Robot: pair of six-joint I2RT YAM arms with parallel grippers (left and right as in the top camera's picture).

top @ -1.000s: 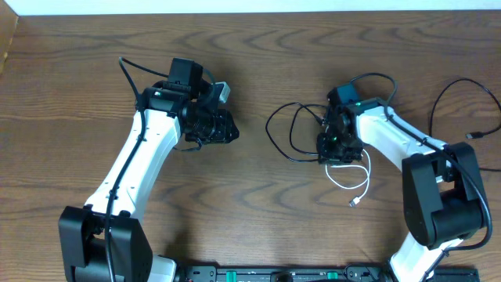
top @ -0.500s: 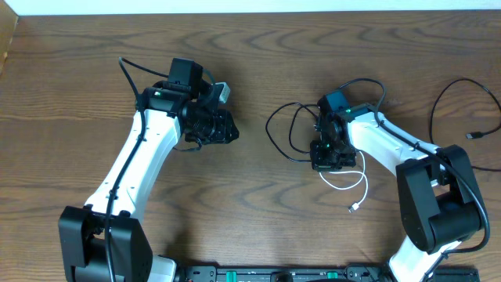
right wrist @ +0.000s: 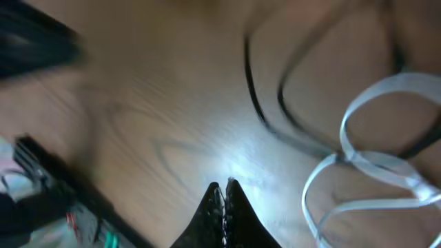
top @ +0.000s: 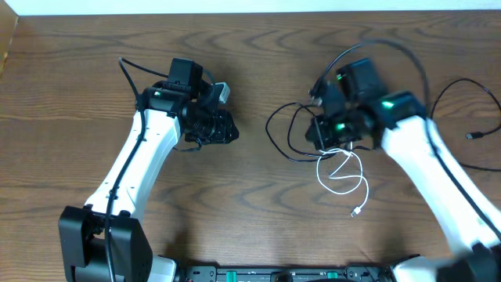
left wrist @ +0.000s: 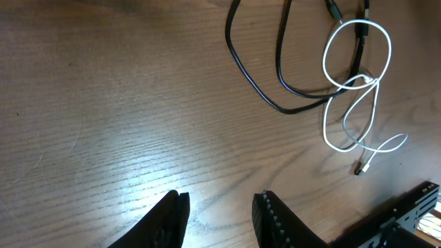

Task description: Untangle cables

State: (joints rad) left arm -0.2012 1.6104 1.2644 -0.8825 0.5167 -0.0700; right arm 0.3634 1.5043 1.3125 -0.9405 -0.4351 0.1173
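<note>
Right wrist: right pincer point(right wrist: 224, 187) pressed together, nothing visibly pinched; left pincer point(left wrist: 219, 207) spread. Cables point(top: 301, 153) lie on counter point(top: 258, 204) near right pincer, white point(left wrist: 325, 127) looped over black. We'd pinch white, draw it out slowly.

The right arm has lifted off the tabletop point(top: 250, 204), its tool point(top: 319, 135) raised with it, and the white cable point(right wrist: 386, 87) still lies in loops on the table.

Brown table point(top: 250, 227) — wood-grain surface.
</note>
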